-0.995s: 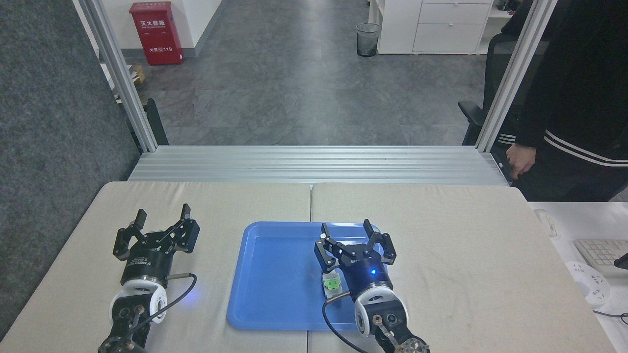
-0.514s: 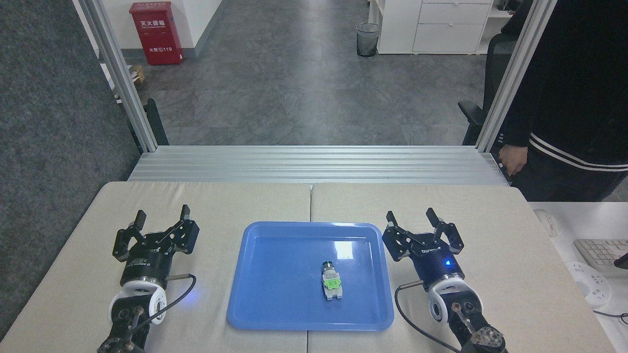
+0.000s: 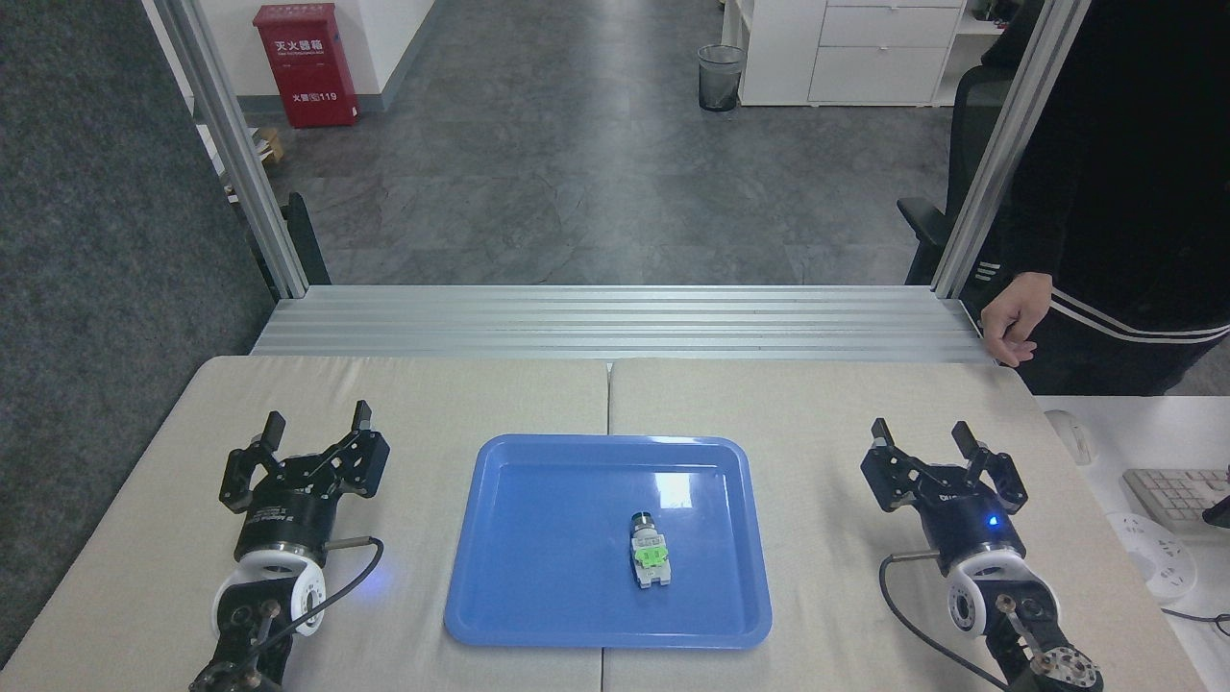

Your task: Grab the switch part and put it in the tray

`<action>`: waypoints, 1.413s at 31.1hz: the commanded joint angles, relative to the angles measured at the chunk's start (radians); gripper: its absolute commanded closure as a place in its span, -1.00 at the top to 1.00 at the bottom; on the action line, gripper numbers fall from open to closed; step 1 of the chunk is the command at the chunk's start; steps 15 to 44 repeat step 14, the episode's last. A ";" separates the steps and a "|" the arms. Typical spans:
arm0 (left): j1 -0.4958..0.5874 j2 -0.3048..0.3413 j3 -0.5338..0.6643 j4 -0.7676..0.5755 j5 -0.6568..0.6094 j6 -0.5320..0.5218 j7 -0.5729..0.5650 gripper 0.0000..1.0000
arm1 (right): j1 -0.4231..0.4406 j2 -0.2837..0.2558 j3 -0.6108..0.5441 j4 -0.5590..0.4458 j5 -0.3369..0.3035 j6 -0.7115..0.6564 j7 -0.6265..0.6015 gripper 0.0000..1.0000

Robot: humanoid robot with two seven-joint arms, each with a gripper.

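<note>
Beige padded table (image 3: 817,404), grey office floor behind. Blue tray (image 3: 538,577) centre; switch part (image 3: 649,552) lying inside, right of middle, dark cap far end. L gripper (image 3: 317,423) fingers apart, empty, left of tray. R gripper (image 3: 921,438) fingers apart, empty, well right of tray

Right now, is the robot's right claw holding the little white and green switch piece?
No, the small white-and-green plastic switch part lies in the blue tray; the open right gripper is empty.
</note>
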State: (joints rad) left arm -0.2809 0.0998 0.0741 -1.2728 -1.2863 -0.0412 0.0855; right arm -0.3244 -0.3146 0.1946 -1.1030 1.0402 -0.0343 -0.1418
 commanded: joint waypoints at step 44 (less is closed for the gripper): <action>0.005 0.000 0.001 0.001 0.001 0.000 0.000 1.00 | 0.002 -0.087 -0.081 -0.037 -0.016 0.013 0.093 0.95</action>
